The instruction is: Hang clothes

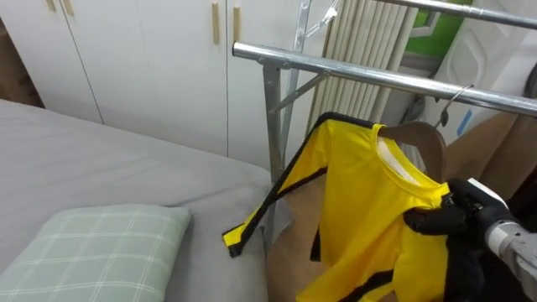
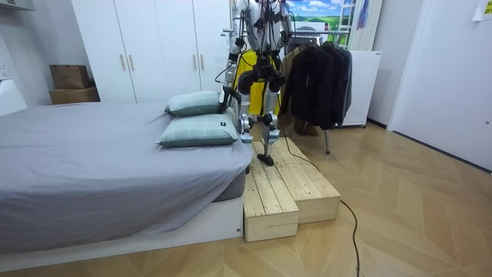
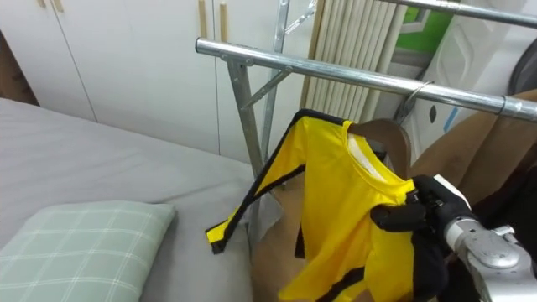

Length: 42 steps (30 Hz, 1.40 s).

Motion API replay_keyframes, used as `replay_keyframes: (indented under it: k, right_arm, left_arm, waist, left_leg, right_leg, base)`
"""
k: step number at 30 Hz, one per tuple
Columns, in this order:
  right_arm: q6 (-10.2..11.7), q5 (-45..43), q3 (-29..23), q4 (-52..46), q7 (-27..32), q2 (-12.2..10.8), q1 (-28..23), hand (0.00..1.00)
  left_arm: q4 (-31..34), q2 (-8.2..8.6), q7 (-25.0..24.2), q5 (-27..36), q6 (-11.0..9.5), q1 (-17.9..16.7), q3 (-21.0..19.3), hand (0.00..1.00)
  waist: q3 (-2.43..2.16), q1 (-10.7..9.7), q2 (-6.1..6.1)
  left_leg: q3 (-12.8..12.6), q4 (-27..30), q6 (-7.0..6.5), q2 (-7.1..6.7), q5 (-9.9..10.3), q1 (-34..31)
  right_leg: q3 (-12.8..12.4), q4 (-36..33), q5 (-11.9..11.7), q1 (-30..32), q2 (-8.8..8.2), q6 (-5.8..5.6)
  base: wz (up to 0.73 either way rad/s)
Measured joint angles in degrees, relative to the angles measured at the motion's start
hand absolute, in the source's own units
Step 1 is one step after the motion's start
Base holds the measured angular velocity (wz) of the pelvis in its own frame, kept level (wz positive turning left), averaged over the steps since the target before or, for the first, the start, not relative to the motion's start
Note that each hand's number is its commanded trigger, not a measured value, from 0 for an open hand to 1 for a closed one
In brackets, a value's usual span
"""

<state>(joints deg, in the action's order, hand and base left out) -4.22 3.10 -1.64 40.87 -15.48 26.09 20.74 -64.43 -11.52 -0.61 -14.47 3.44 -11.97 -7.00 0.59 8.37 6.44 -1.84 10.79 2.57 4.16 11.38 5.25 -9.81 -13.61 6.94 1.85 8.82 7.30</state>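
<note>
White cupboard doors point(image 1: 143, 50) stand behind a grey bed point(image 1: 101, 159), and a green checked pillow point(image 1: 101, 243) lies on the bed near me. In the room view I see my robot standing on a low wooden step point(image 2: 284, 185) at the bed's corner, facing a metal rail point(image 1: 352, 71).

My right hand point(image 1: 436, 220) comes in from the lower right. Its dark fingers are curled tight on the shoulder of the yellow shirt point(image 1: 361, 201). The shirt sits on a wooden hanger point(image 1: 424, 138). The hanger's wire hook reaches up to the rail and looks looped over it. One yellow sleeve with a black edge hangs down to the left, just past the rail's upright post.

Left of the hook, the rail is bare up to its end. On the right, something brown point(image 1: 495, 151) hangs close behind the hanger. The bed's edge is just beside the post, so the gap there is small.
</note>
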Motion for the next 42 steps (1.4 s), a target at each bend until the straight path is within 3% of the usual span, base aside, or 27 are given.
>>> replay_keyframes:
  k: [19, 24, 27, 32, 36, 37, 39, 40, 42]
  right_arm:
    - [1.29, 1.63, 0.00, 4.47, -0.75, 0.00, 0.72, 1.00]
    - [2.81, 1.53, 0.38, 6.14, -0.61, -0.12, 0.75, 1.00]
    - [4.44, 1.56, 0.38, 8.31, -0.15, -0.23, 0.77, 1.00]
    - [6.67, 1.58, 0.35, 10.50, 0.60, -0.62, 0.78, 1.00]
    - [6.95, 1.53, 0.36, 10.82, 0.94, -0.77, 0.78, 1.00]
    - [7.27, 1.53, 0.36, 11.05, 1.07, -0.78, 0.78, 0.97]
    - [7.88, 1.49, 0.32, 11.50, 1.24, -0.78, 0.83, 0.40]
    - [7.89, 1.48, 0.33, 11.50, 1.45, -0.78, 0.87, 0.00]
    - [7.89, 1.51, 0.32, 11.50, 1.87, -0.77, 0.88, 0.00]
  left_arm:
    - [0.15, -0.09, -0.01, -0.10, -0.06, -0.82, -1.82, 0.00]
    - [0.11, -0.18, 0.13, -0.10, -0.40, -0.82, -1.79, 0.00]
    - [-0.18, -0.42, 0.44, 0.01, -1.09, -0.79, -1.63, 0.00]
    - [-0.31, -0.68, 0.35, 0.05, -1.36, -0.73, -1.18, 0.00]
    - [-0.31, -0.67, 0.34, 0.05, -1.36, -0.75, -1.17, 0.00]
    - [-0.31, -0.67, 0.28, 0.05, -1.37, -0.75, -1.15, 0.00]
    - [-0.31, -0.68, 0.16, -0.27, -1.37, -0.75, -1.19, 0.00]
    - [-0.31, -0.68, 0.16, -0.28, -1.37, -0.75, -1.19, 0.00]
    - [-0.33, -0.68, 0.13, -0.28, -1.37, -0.76, -1.19, 0.00]
  waist:
    - [-0.27, 0.10, 0.32]
    - [-0.20, 0.14, 0.50]
    - [0.19, 0.20, 0.91]
    - [0.23, 0.15, 1.02]
    - [0.21, 0.18, 1.05]
    - [0.21, 0.21, 1.03]
    - [0.20, 0.21, 1.04]
    - [0.20, 0.21, 1.04]
    - [0.20, 0.17, 1.04]
  left_leg:
    - [0.97, -0.05, 0.00, 0.05, 0.00, 0.46]
    - [1.06, -0.28, 0.00, 0.03, 0.00, 1.39]
    - [1.09, -0.28, 0.00, 0.03, 0.00, 1.96]
    - [1.09, -0.28, 0.00, -0.07, 0.01, 1.97]
    - [1.10, -0.27, 0.00, -0.14, 0.01, 1.98]
    - [1.10, -0.26, 0.00, -0.15, 0.01, 1.99]
    - [1.11, -0.26, 0.00, -0.18, 0.01, 2.02]
    - [1.10, -0.26, 0.00, -0.18, 0.01, 2.02]
    - [1.09, -0.26, 0.00, -0.18, 0.01, 2.02]
  right_leg:
    - [0.86, 0.63, 0.73, -1.25, -0.15, 0.55]
    - [0.97, 1.01, 0.82, -2.32, -0.21, 0.63]
    - [1.18, 1.21, 0.88, -2.98, -0.27, 0.65]
    - [1.09, 1.06, 1.03, -2.94, -0.32, 0.49]
    - [1.06, 1.04, 1.06, -2.94, -0.37, 0.44]
    - [1.08, 1.02, 1.05, -2.95, -0.39, 0.43]
    - [1.12, 0.97, 1.05, -2.93, -0.43, 0.43]
    - [1.12, 0.97, 1.05, -2.93, -0.43, 0.43]
    - [1.15, 0.96, 1.05, -2.95, -0.44, 0.43]
  base:
    - [0.03]
    - [0.03]
    - [0.02]
    - [0.00]
    - [0.00]
    - [0.00]
    - [0.00]
    - [0.00]
    - [0.00]
